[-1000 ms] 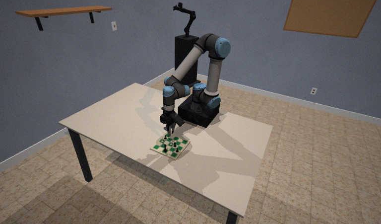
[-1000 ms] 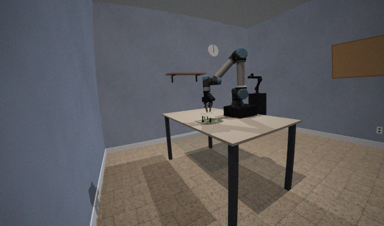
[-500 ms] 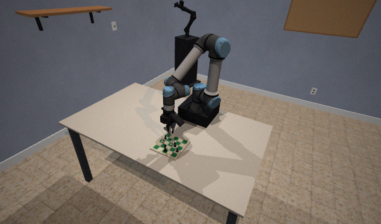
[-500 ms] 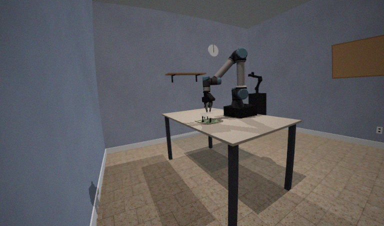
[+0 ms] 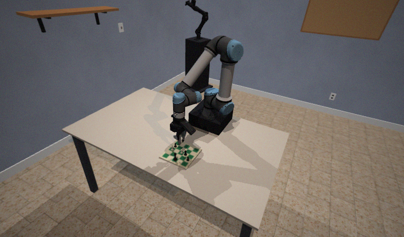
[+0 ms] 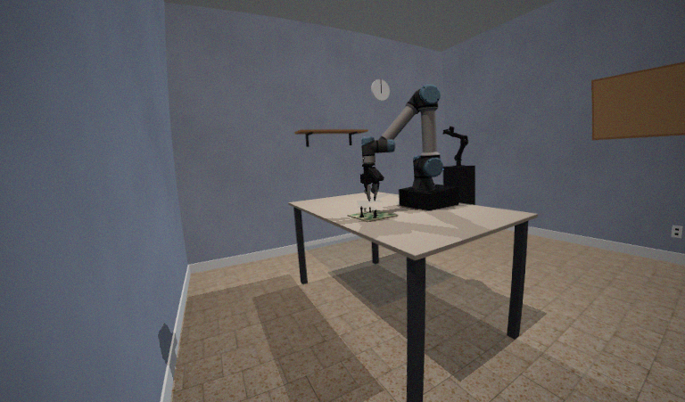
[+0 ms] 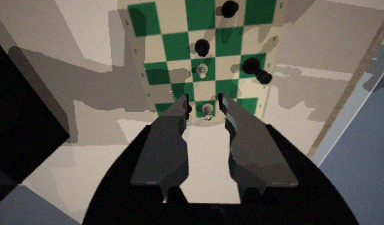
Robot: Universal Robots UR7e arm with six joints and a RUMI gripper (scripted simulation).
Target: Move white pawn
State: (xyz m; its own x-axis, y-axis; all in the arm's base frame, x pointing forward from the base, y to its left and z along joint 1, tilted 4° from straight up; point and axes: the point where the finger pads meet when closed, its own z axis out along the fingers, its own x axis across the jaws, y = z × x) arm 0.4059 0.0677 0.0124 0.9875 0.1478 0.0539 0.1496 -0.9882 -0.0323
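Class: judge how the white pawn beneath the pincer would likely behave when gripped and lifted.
Probably rigid and light: the white pawn is small beside the pincer. Its narrow, rounded top may slip. Nudged, it could tip toward nearby black pieces.

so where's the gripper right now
In the wrist view the gripper hangs above the chessboard's near edge, a white piece between its fingertips.

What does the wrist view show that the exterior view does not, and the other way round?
Only the wrist view: the single squares of the chessboard, several black pieces, one white piece further out and a second white piece framed between the fingers.
Only the exterior view: the whole arm, the table legs, the wall clock and the shelf.
Both: the gripper, narrowly open and holding nothing, above the chessboard.
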